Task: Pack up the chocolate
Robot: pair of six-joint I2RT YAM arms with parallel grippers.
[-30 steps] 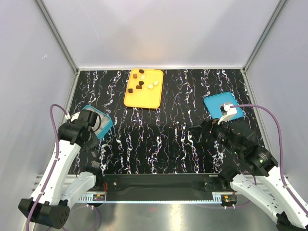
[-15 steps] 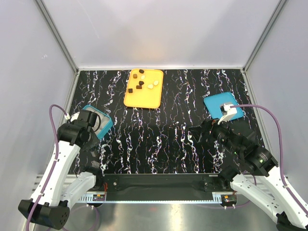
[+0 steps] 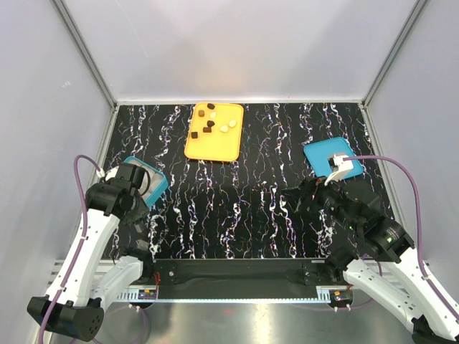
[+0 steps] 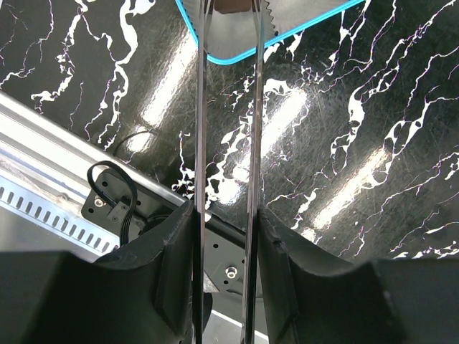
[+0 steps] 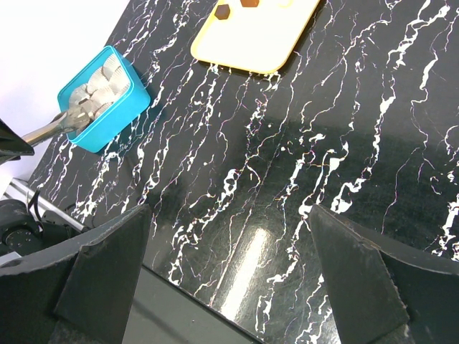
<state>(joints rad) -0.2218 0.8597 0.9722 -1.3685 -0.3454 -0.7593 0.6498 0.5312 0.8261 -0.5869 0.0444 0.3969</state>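
I see L gripper [image 4: 229,10] releasing dark choc piece [image 4: 234,6] over teal box [image 5: 118,118]. R gripper [image 5: 229,215] is spread wide, empty. Other choc pieces [image 3: 210,123] sit on orange tray [image 3: 213,148].

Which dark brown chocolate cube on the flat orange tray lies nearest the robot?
The lone dark brown cube by the flat orange tray's left edge; all other cubes sit farther back.
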